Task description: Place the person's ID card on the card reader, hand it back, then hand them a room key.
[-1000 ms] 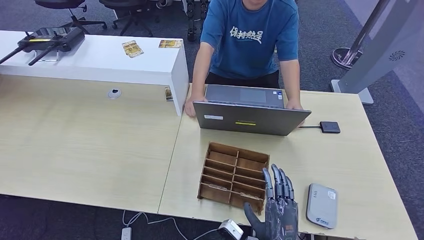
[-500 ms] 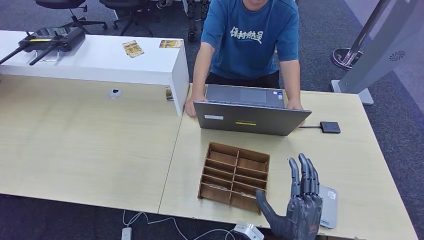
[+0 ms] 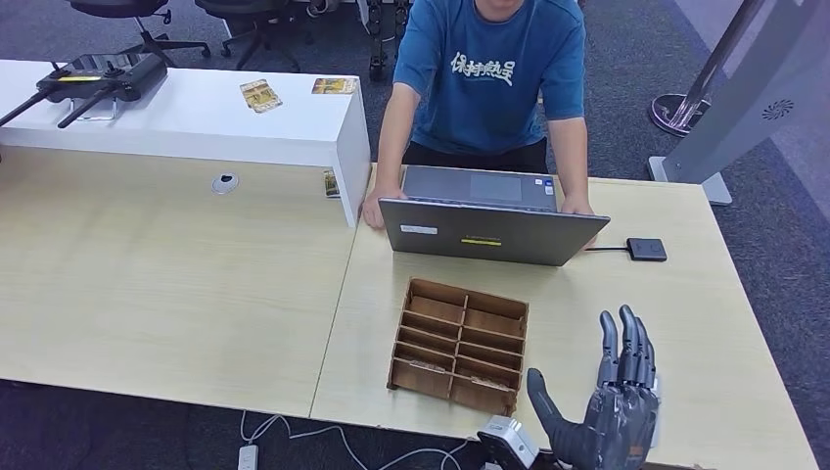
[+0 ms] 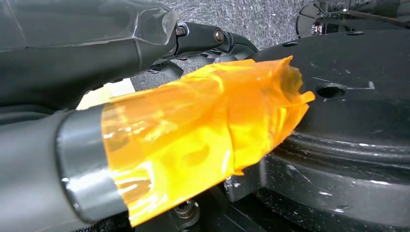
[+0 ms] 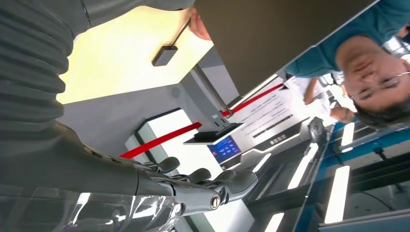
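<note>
right hand is raised over the near right part of the table, fingers straight and apart, thumb out to the side, grasping nothing; it stands directly above the white card reader, of which a thin edge shows beside the hand. left hand appears in its wrist view wrapped in orange film; whether it is clenched or released cannot be told. the wooden divided tray sits on the table just left of the right hand, apart from it. beyond the tray stands an open grey laptop, a person in a blue t-shirt leaning over it with a hand at each side of the screen. a small black adapter lies right of the laptop, joined by a cable. id card and room key cannot be made out on the table.
</note>
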You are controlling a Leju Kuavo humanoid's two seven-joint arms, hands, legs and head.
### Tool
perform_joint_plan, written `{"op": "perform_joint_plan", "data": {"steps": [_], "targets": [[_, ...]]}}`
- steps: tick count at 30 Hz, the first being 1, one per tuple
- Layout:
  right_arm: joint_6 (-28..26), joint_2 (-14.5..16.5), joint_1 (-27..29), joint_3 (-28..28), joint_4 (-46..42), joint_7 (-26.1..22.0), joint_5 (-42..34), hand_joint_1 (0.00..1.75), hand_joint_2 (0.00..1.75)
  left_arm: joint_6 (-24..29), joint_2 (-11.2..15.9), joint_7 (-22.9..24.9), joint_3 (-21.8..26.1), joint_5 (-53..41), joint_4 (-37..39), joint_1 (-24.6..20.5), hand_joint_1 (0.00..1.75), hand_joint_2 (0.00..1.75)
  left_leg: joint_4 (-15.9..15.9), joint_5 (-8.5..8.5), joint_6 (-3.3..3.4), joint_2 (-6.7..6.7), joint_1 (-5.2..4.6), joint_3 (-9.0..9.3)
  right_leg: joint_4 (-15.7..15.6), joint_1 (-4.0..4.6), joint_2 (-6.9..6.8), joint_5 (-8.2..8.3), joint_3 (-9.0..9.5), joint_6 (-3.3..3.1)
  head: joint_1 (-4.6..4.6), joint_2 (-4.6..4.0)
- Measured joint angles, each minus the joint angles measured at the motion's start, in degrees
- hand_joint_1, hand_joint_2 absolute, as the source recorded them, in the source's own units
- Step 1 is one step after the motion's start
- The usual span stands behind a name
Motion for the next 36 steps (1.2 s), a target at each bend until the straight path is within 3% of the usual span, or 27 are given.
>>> {"op": "perform_joint_plan", "data": {"steps": [9,36], "targets": [[0.0,-2.0,-0.9,3.4,1.0,7.2,2.9,0.00,1.75,0.0,0.0,0.0,-0.5,0.2,0.0,0.0,0.00,0.00,0.0,0.00,0.00,0.00,0.00,0.00,0.0,0.00,0.00,0.00,0.00,0.00,0.01,0.00],[0.0,-3.2,-1.2,5.2,2.4,7.8,3.1,0.00,1.75,0.0,0.0,-0.1,-0.6,0.2,0.0,0.0,0.00,0.00,0.0,0.00,0.00,0.00,0.00,0.00,0.0,0.00,0.00,0.00,-0.01,0.00,0.00,0.00]]}}
